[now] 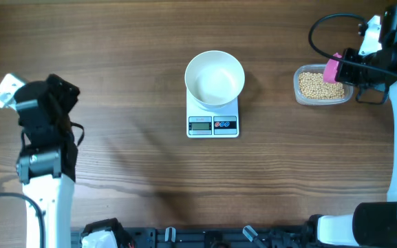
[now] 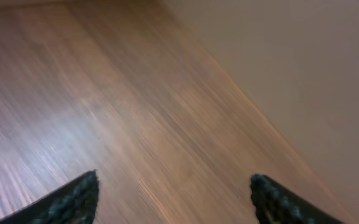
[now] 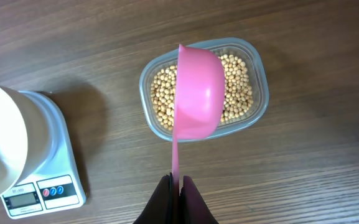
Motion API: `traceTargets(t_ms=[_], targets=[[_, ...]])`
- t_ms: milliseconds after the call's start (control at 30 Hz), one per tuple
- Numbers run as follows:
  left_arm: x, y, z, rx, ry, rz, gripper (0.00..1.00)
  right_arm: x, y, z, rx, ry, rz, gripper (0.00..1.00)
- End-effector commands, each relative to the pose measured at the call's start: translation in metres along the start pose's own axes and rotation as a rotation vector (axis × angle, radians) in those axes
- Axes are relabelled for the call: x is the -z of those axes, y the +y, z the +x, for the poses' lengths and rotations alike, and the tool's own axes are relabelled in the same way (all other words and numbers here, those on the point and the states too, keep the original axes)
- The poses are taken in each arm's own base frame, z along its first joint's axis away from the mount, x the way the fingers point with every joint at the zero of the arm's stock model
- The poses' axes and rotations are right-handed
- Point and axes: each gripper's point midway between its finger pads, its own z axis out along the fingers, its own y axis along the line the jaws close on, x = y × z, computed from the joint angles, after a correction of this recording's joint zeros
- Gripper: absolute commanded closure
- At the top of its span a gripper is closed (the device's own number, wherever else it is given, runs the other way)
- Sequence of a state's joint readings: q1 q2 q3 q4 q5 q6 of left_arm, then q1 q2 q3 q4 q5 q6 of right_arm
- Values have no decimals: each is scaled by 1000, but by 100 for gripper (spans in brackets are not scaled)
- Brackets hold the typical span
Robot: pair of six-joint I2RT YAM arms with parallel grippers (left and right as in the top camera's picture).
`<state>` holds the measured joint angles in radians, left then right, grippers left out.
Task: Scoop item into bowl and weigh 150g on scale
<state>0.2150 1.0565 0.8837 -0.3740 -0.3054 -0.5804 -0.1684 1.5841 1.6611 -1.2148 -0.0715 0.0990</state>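
A brown wood-grain tabletop (image 1: pixel 115 83) fills every view. The beans (image 3: pixel 238 93), small, round and pale tan, lie in a clear plastic tub (image 3: pixel 263 93) at the right side. A pink scoop (image 3: pixel 198 93) hangs over them, tilted, with no beans visible in it. The right hand (image 3: pixel 179 186) is clamped together on its thin handle. Left of the tub, the white bowl (image 1: pixel 215 79) sits empty on the scale (image 1: pixel 213 125). The left hand (image 2: pixel 173 180) is moving at far left, fingers apart, holding nothing. The first scoop looks to be the step in hand. Next, the scoop must dip into the beans, lift level and travel to the bowl.
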Motion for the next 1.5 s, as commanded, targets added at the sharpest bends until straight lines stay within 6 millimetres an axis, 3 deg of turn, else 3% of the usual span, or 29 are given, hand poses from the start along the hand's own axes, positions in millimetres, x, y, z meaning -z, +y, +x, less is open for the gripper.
traceTargets(t_ms=[0, 133, 300, 700, 900, 1133, 1200, 1467], targets=[[-23, 22, 8, 12, 46, -83, 0, 4, 1, -3, 24, -13, -11, 96], [-45, 40, 18, 14, 87, -150, 0, 4, 1, -3, 22, -13, -11, 96], [-60, 38, 18, 21, 75, -148, 0, 4, 1, -3, 16, -14, -11, 96], [-60, 35, 22, 21, 95, -128, 0, 5, 2, -11, 23, -45, -14, 96], [-60, 16, 37, -39, 182, -14, 0, 5, 3, -16, 46, -68, -15, 96], [-42, -41, 79, -204, 325, 234, 0, 6, 4, -24, 49, -101, -17, 96], [-21, -69, 116, -276, 419, 321, 0, 6, 4, -29, 50, -119, -19, 96], [46, -95, 213, -514, 676, 423, 0, 9, 6, -45, 55, -184, -24, 96]])
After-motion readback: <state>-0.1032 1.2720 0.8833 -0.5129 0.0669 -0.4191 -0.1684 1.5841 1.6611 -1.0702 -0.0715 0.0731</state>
